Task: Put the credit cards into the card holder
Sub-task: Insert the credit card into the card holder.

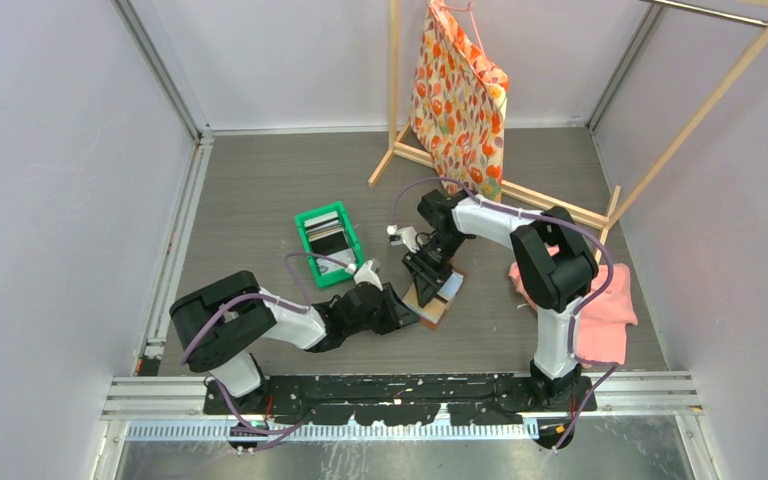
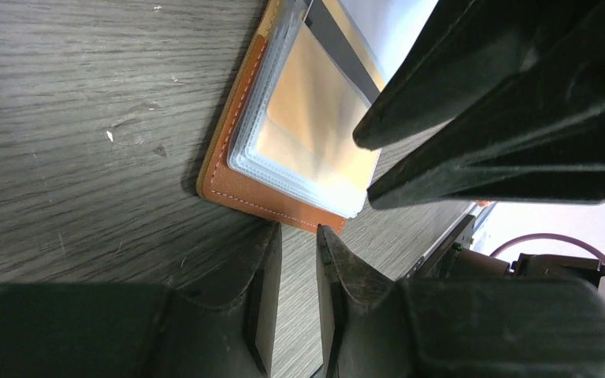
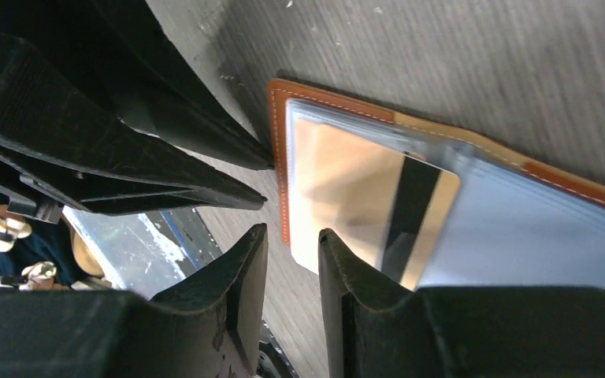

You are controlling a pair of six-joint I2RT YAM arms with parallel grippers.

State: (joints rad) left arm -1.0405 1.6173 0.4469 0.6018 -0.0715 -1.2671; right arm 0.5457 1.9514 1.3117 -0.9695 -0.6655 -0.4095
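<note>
The card holder (image 1: pixel 442 300), brown leather with clear sleeves, lies open on the table between both grippers. A gold card with a dark stripe (image 3: pixel 362 189) lies in or on its sleeves; it also shows in the left wrist view (image 2: pixel 315 118). My left gripper (image 1: pixel 407 312) sits at the holder's near-left edge (image 2: pixel 236 189), jaws a narrow gap apart and empty (image 2: pixel 299 228). My right gripper (image 1: pixel 426 278) hovers over the holder's brown edge (image 3: pixel 277 157), jaws a narrow gap apart, nothing between them (image 3: pixel 293 230). More credit cards (image 1: pixel 326 238) stand in the green bin.
The green plastic bin (image 1: pixel 305 222) sits left of the holder. A pink cloth (image 1: pixel 605 310) lies at the right by the right arm. A wooden rack (image 1: pixel 520 190) with a floral bag (image 1: pixel 460 90) stands at the back.
</note>
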